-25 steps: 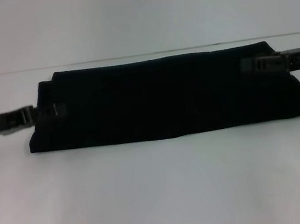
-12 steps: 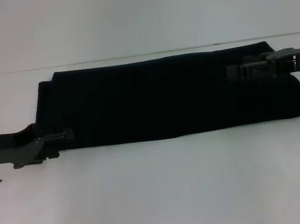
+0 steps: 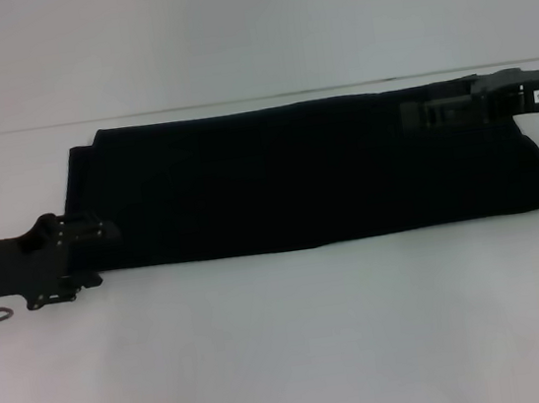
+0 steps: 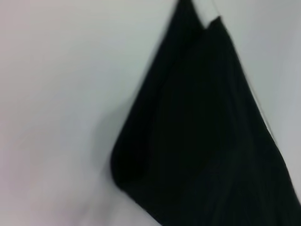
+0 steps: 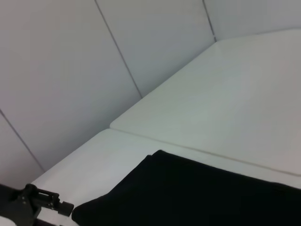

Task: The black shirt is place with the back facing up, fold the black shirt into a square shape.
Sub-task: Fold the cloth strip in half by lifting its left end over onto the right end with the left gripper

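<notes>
Where head view blurs, black shirt [image 4: 197, 141], layered edges, perhaps

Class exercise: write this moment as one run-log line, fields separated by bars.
black shirt: long folded band on white table | left gripper: at shirt's left end | right gripper: over shirt's right far part | square: not yet

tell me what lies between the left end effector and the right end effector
In the head view, only the folded black cloth shirt spans from the left end effector to the right end effector; nothing else lies there.

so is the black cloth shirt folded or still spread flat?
Folded: the black cloth shirt lies as a long narrow band, its layered edges showing in the left wrist view.
</notes>
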`<control>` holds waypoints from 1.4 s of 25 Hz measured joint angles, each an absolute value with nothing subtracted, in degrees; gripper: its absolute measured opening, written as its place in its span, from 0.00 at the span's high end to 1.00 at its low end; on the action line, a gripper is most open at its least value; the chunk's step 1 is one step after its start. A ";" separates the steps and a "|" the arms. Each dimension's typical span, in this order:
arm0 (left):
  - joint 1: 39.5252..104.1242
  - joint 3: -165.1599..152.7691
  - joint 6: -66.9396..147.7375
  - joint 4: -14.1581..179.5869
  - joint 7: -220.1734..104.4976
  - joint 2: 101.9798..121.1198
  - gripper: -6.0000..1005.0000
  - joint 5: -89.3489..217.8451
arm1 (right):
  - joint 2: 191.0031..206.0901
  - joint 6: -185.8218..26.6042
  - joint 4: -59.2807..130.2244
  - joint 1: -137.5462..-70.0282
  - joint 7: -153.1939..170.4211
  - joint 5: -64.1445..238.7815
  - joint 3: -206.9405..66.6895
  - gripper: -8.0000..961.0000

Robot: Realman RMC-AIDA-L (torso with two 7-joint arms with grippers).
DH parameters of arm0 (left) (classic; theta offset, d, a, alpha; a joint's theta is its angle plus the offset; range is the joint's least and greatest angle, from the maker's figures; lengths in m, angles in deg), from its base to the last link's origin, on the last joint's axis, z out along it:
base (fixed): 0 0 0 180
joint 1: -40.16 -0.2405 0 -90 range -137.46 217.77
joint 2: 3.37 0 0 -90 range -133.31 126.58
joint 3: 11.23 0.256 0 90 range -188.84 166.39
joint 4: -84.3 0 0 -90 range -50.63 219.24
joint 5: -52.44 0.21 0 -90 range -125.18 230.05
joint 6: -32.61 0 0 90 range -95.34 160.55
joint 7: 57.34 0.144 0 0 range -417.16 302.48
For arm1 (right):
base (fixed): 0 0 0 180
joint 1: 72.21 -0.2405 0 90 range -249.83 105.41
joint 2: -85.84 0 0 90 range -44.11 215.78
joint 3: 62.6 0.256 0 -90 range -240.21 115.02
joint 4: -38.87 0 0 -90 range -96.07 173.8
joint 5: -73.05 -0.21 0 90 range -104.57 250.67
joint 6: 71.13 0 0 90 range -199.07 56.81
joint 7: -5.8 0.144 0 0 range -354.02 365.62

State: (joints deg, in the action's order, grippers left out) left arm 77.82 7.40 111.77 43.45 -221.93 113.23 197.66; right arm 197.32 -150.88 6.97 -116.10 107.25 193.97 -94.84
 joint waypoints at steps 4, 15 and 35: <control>77.52 4.52 110.93 45.18 -224.11 112.91 0.28 197.93 | 197.37 -150.76 6.96 -116.40 107.21 193.72 -94.95 0.04; 77.31 4.08 107.10 47.49 -227.14 112.92 0.28 199.20 | 197.88 -151.39 6.96 -117.43 106.44 193.63 -95.24 0.04; 77.62 1.54 103.80 49.45 -227.91 112.70 0.28 198.26 | 198.34 -151.01 6.96 -117.18 106.43 192.54 -94.62 0.05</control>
State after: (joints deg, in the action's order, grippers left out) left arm 77.62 1.54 103.80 49.45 -227.91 112.70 198.26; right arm 198.34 -151.01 6.96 -117.18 106.43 192.54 -94.62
